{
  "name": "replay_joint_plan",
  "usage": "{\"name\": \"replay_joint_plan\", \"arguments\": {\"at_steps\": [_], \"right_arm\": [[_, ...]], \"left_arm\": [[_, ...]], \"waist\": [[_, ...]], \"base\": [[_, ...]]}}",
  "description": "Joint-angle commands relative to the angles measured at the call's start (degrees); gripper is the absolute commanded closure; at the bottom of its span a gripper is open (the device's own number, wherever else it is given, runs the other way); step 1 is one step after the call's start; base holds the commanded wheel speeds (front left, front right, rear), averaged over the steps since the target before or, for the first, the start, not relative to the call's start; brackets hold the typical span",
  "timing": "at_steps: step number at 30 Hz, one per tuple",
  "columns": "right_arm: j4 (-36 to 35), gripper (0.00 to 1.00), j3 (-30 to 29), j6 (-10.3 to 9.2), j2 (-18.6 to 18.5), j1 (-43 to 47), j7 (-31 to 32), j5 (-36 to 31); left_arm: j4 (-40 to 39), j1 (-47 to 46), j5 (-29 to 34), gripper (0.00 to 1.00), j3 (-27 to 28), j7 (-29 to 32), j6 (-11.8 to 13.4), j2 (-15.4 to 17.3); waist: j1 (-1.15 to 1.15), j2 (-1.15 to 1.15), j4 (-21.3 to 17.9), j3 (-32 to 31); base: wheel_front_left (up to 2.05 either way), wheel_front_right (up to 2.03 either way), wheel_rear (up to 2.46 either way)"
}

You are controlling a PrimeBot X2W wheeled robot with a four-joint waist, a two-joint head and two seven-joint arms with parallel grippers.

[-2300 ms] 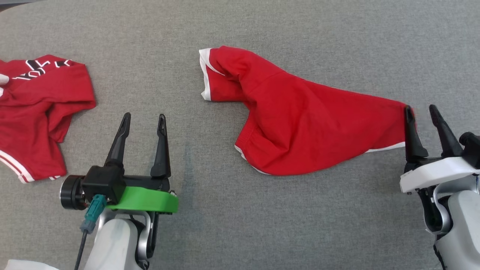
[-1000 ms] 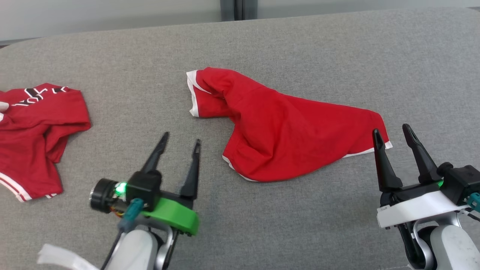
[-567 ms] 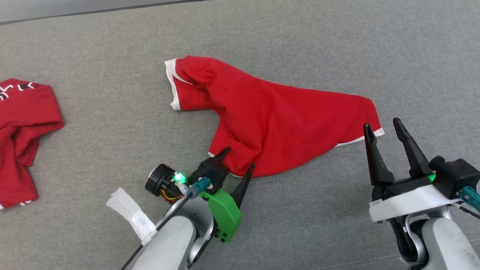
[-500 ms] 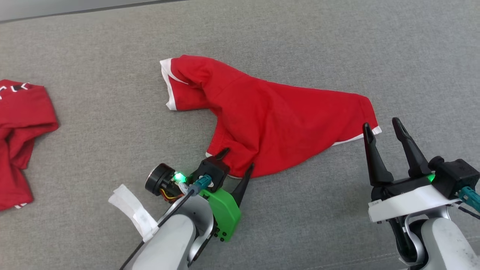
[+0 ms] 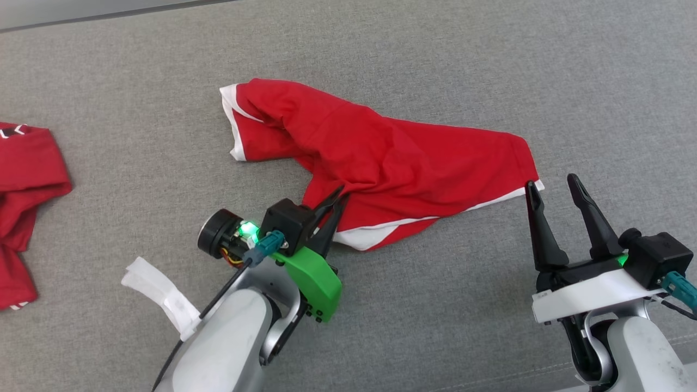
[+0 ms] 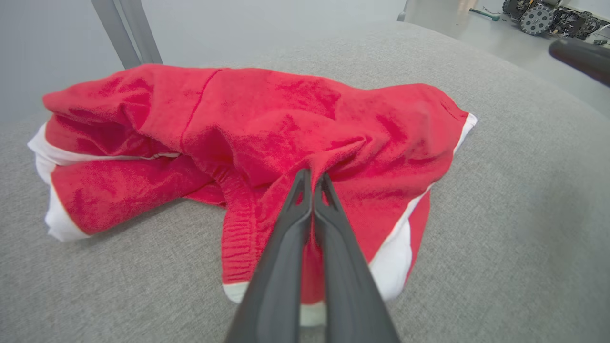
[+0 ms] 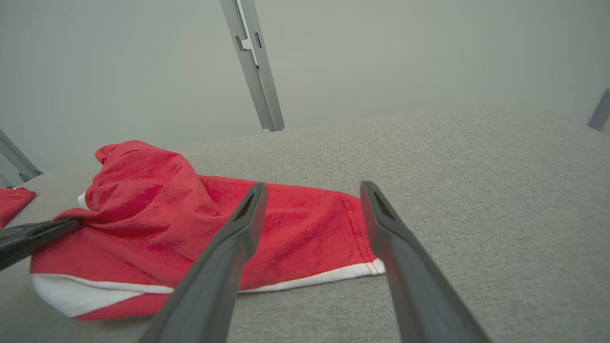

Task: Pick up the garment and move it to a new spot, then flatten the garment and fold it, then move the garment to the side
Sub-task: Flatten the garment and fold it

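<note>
Left gripper [image 5: 340, 195] now pinched shut, bunching soft red garment [image 5: 408, 158].

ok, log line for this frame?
left gripper: shut on red garment, near edge | right gripper: open, by garment corner | other shirt: far left

My right gripper [image 7: 312, 190], fingers spread, over grey surface [image 7: 476, 190].
Lower left: red garment [image 7: 143, 214], white-hemmed corner showing between my fingers; left gripper [image 7: 71, 223] touches it at left edge.
</note>
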Motion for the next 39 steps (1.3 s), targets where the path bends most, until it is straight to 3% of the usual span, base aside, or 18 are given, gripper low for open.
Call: {"name": "replay_joint_plan", "arguments": {"at_steps": [1,10,18,19,21,22,23,31,39], "right_arm": [[0.19,0.00,0.22,0.01,0.10,-0.89,-0.51,0.36],[0.48,0.00,1.18,0.01,0.24,-2.54,-0.74,0.93],[1.63,0.00,2.43,0.01,0.54,-4.20,-1.40,1.42],[1.76,0.00,2.41,0.01,0.56,-4.41,-1.50,1.48],[1.96,0.00,2.36,0.01,0.57,-4.73,-1.68,1.53],[2.09,0.00,2.33,0.01,0.57,-4.80,-1.72,1.55],[2.18,0.00,2.31,0.01,0.57,-4.76,-1.84,1.57],[2.14,0.00,1.43,0.01,0.06,-4.13,-2.21,0.84],[1.36,0.00,0.88,0.01,-0.58,-2.98,-1.82,0.28]], "left_arm": [[-0.48,-1.24,-0.64,1.00,0.53,0.50,0.41,0.61],[1.25,-6.61,-2.49,1.00,3.37,3.15,1.45,0.69],[10.98,-13.86,-4.43,1.00,5.49,2.47,1.10,0.37],[12.02,-14.52,-4.52,0.93,5.58,2.07,1.05,0.36],[14.25,-15.67,-4.79,0.56,5.79,0.96,0.94,0.28],[15.19,-16.27,-4.68,0.04,5.93,-0.07,1.02,0.26],[15.93,-16.59,-4.53,0.00,5.92,-0.78,1.02,0.25],[16.07,-14.16,-3.62,0.00,5.98,-11.33,2.57,-0.20],[8.32,-6.78,-3.10,0.00,8.16,-16.71,7.26,1.15]], "waist": [[0.00,0.00,-0.21,0.06],[0.00,0.00,-2.32,2.31],[0.00,0.00,-4.62,4.71],[0.00,0.00,-4.78,4.88],[0.00,0.00,-5.01,5.15],[0.00,0.00,-5.08,5.24],[0.00,0.00,-5.10,5.28],[0.00,0.00,-3.58,3.59],[0.00,0.00,-1.27,0.99]], "base": [[0.00,0.00,0.00],[0.00,0.00,0.00],[0.00,0.00,0.00],[0.00,0.00,0.00],[0.00,0.00,0.00],[0.00,0.00,0.00],[0.00,0.00,0.00],[0.00,0.00,0.00],[0.00,0.00,0.00]]}}
